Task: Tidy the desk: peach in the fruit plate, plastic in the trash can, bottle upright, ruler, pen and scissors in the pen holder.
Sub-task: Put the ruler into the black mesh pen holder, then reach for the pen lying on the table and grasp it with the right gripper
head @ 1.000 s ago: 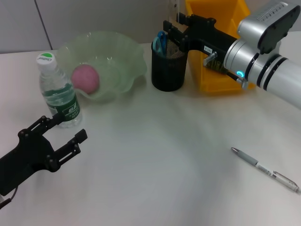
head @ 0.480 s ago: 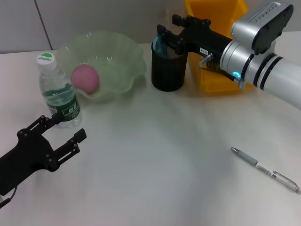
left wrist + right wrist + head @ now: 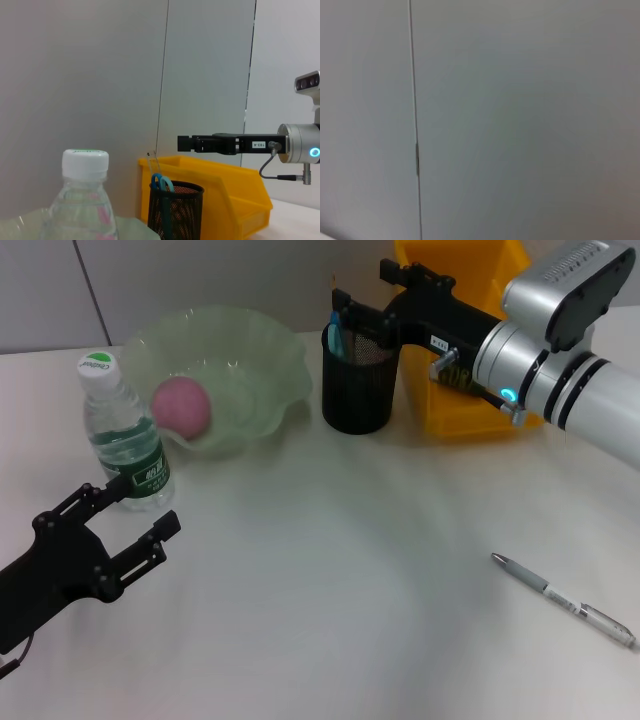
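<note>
Now right gripper (image 3: 345, 315) over black mesh pen holder (image 3: 357, 388), far side; fingers opening. Blue-handled scissors (image 3: 335, 335) inside. Left gripper (image 3: 125, 530) spread wide, near left, beside upright clear plastic bottle (image 3: 125, 435).

A pink peach (image 3: 181, 406) is sitting in a translucent pale green fruit plate (image 3: 262, 350). The black mesh pen holder (image 3: 357, 380) is showing blue scissors (image 3: 335, 337). A yellow trash can (image 3: 470, 300) and silver pen (image 3: 563, 600) are contrasting with the white counter (image 3: 320, 580).
</note>
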